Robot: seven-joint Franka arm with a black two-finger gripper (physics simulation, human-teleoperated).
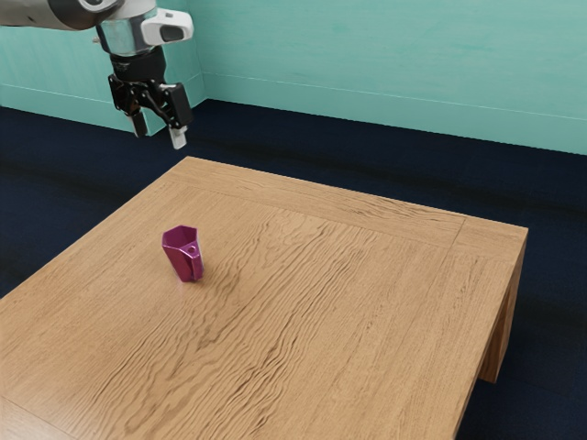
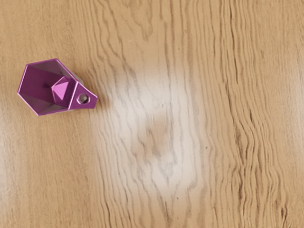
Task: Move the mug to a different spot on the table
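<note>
Inspection, single moment.

**Hand:** The hand (image 1: 160,134) hangs high in the exterior view's upper left, at the end of the arm (image 1: 128,32). It sits above the counter's far corner region and well apart from the mug. Its two fingers (image 1: 178,136) point downward and stand spread, with nothing between them. I record the hand as released and holding nothing.

**Mug:** The mug (image 1: 183,254) is magenta and faceted, with a wide angular rim tapering to a narrower base. It stands upright on the counter (image 1: 348,312), in the exterior view's left half, clear of every edge. Its handle (image 1: 193,249) is a flat tab with a small round hole. The tab faces toward the exterior view's right and slightly toward the camera.

**Wrist camera:** I look straight down on the wood grain. The mug (image 2: 50,88) appears from above with its mouth open to the camera, and its handle (image 2: 83,99) projects from one side. The mug lies off to one side of the hand, not directly under it. A pale sheen marks the bare counter (image 2: 156,142) beside it.

**Surroundings:** A teal wall (image 1: 385,55) and a dark blue floor (image 1: 367,156) lie beyond the counter.
</note>
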